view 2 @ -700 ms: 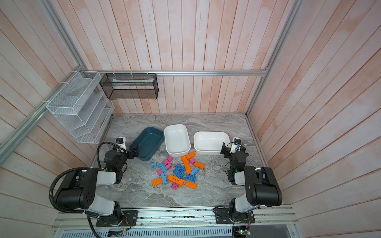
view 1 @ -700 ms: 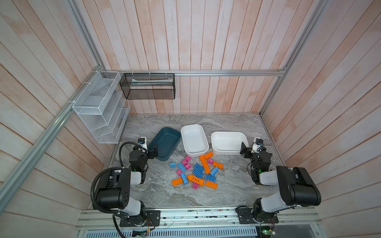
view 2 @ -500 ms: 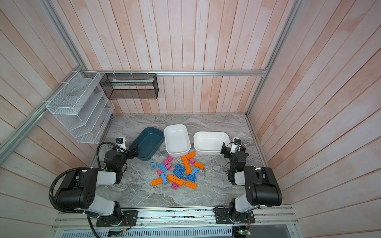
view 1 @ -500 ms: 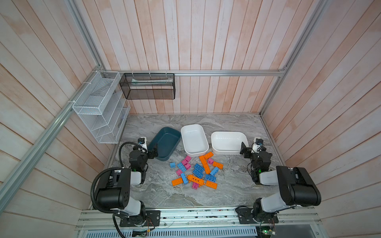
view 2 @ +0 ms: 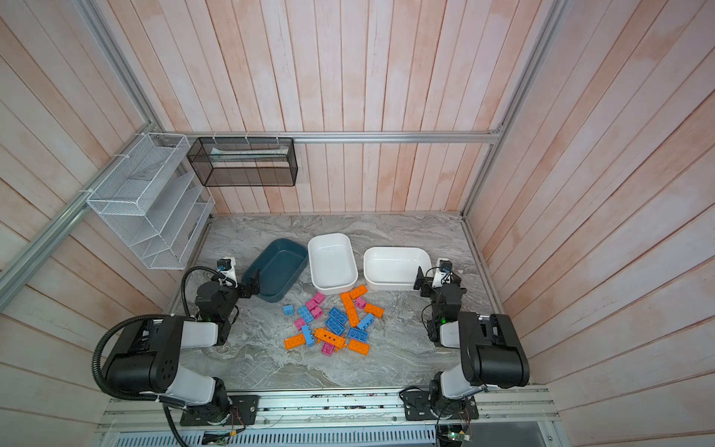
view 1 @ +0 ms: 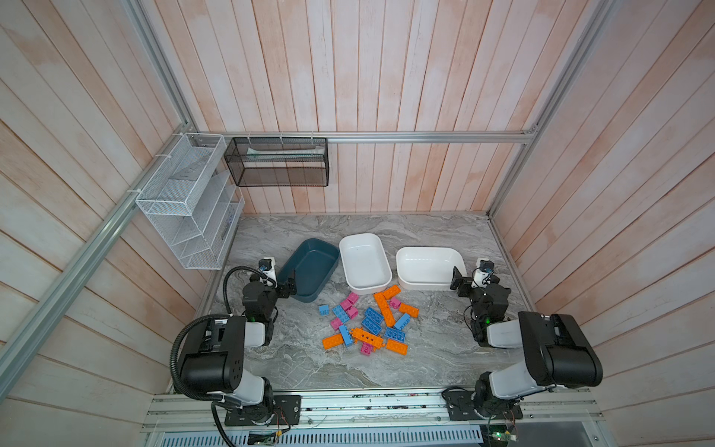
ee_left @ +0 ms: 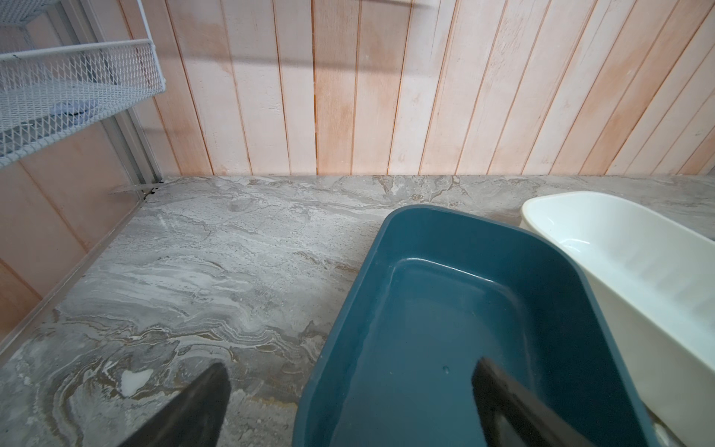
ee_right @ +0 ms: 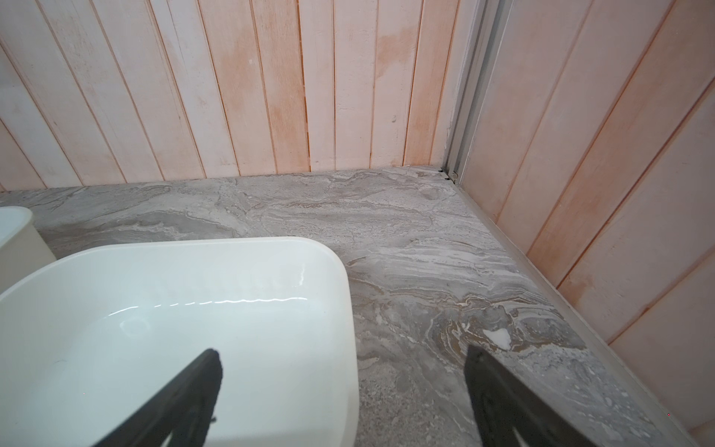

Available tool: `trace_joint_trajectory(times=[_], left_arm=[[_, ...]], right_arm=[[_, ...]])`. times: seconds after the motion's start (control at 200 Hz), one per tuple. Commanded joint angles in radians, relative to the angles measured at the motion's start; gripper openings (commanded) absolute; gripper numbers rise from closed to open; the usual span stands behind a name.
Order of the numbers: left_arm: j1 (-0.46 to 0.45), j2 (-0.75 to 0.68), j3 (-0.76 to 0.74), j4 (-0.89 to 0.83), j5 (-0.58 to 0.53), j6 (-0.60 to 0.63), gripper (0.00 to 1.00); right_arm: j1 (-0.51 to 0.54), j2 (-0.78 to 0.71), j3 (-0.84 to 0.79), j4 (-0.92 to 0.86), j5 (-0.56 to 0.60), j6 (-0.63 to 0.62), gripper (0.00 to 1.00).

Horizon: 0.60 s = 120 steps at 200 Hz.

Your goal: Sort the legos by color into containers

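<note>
Blue, pink and orange legos (view 1: 369, 323) (view 2: 334, 323) lie in a loose pile on the marble table, in front of three empty containers: a dark teal tub (view 1: 309, 267) (ee_left: 445, 309), a middle white tub (view 1: 363, 259) (ee_left: 619, 271) and a right white tub (view 1: 425, 265) (ee_right: 174, 309). My left gripper (view 1: 288, 284) (ee_left: 350, 367) is open and empty, straddling the teal tub's near left rim. Over the right white tub's near right corner, my right gripper (view 1: 462, 280) (ee_right: 340, 352) also stands open and empty. Neither wrist view shows the legos.
A white wire-mesh rack (view 1: 189, 201) hangs on the left wall and a black mesh basket (view 1: 278, 166) on the back wall. Wooden walls close the table in on three sides. A metal rail (view 1: 348, 402) runs along the front edge.
</note>
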Motion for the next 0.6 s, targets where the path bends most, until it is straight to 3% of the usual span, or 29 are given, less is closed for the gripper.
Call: trace_joint_trajectory(times=[0.0,0.3,0.595], left_arm=[[-0.004,0.007,-0.007,0.034,-0.012,0.005,1.0],[-0.002,-0.021,-0.005,0.017,0.003,0.01,1.0],[-0.002,-0.293,0.082,-0.349,0.006,0.024,0.99]], right_arm=[[-0.006,0.007,-0.004,0.02,-0.004,0.007,0.98],[-0.006,-0.003,-0.012,0.045,-0.013,0.008,0.98],[-0.006,-0.227,0.023,-0.181,-0.099,-0.014,0.98]])
